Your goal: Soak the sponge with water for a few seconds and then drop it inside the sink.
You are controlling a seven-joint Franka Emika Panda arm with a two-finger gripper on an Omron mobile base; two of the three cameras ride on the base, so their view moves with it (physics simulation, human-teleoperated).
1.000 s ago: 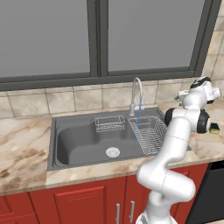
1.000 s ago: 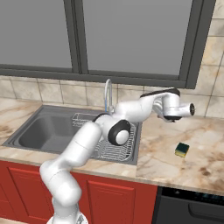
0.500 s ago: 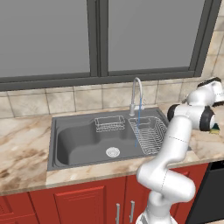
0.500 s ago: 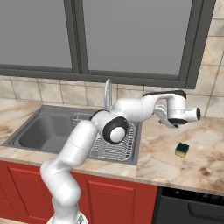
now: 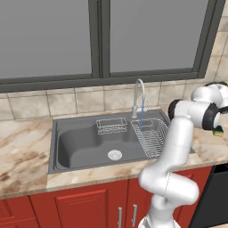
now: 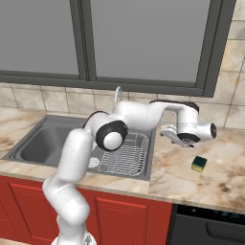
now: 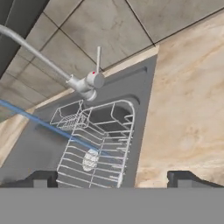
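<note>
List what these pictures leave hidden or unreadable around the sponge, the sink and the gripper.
- Sponge: in the left base view, the arm covers at most a corner.
- Sink: in the right base view, the arm hides part of its middle.
- Gripper: the hand view's bottom edge cuts off all but its fingertips.
- Water: where it lands is too fine to make out.

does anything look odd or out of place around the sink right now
The faucet is running: water falls onto the wire rack with nothing under it, while the sponge sits dry on the counter, untouched.
</note>
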